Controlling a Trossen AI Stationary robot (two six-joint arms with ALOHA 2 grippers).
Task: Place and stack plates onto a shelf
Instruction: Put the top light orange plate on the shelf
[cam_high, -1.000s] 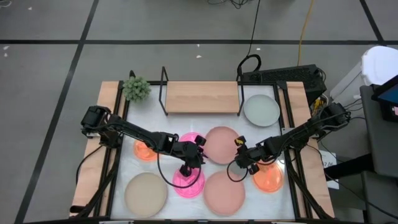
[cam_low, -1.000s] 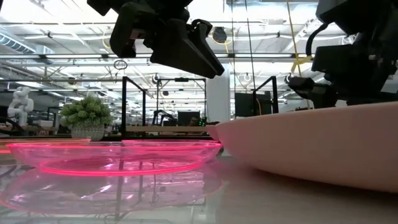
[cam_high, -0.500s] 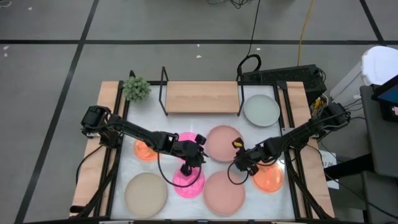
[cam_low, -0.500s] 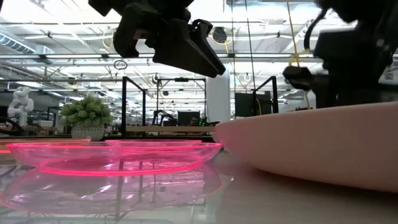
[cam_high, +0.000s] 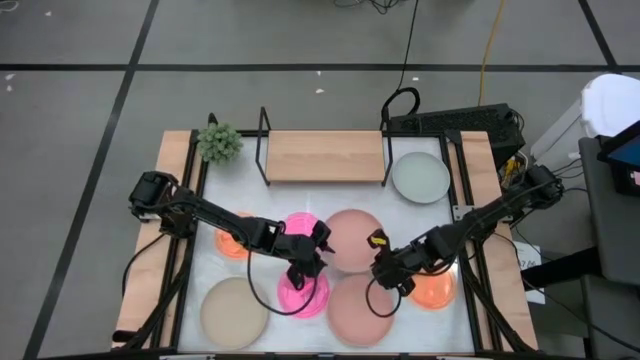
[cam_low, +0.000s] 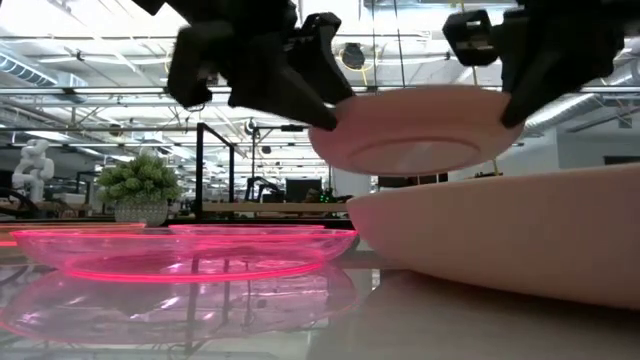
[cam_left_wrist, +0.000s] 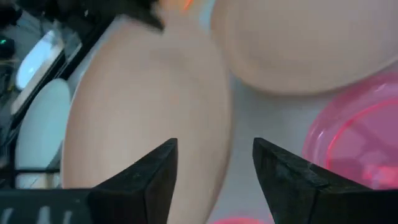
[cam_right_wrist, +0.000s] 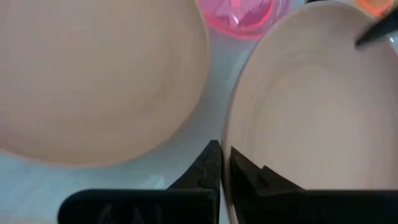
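The right claw (cam_high: 384, 262) is clenched on the near rim of a dusty pink plate (cam_high: 352, 236), the lip being pinched between its two fingers (cam_right_wrist: 208, 165), and in the low view this plate (cam_low: 418, 128) is seen clear of the worktop (cam_high: 290, 195), roughly level. It is judged matte, stiff and moderately heavy for a single edge grip — a rigid dish that will not flex but may tip or slide out if swung fast, and would likely chip if dropped; the rim is the only place to take hold, since the flat bowl offers nothing to pinch. The left claw (cam_high: 312, 250) hangs released at the opposite edge of the same plate, its fingers (cam_left_wrist: 146, 180) spread around the rim but not yet gripping it, above a hot pink plate (cam_high: 302, 293). Just below the lifted plate a second dusty pink plate (cam_high: 360, 310) lies flat, with an orange plate (cam_high: 436, 291) beside it under the right arm. Farther out are a beige plate (cam_high: 234, 312), another orange plate (cam_high: 232, 243), and a pale grey plate (cam_high: 420, 178) — the glossy small ones are judged lighter and more slippery. The shelf (cam_high: 325, 156), at the far side beside a small plant (cam_high: 219, 142), holds no plate yet.
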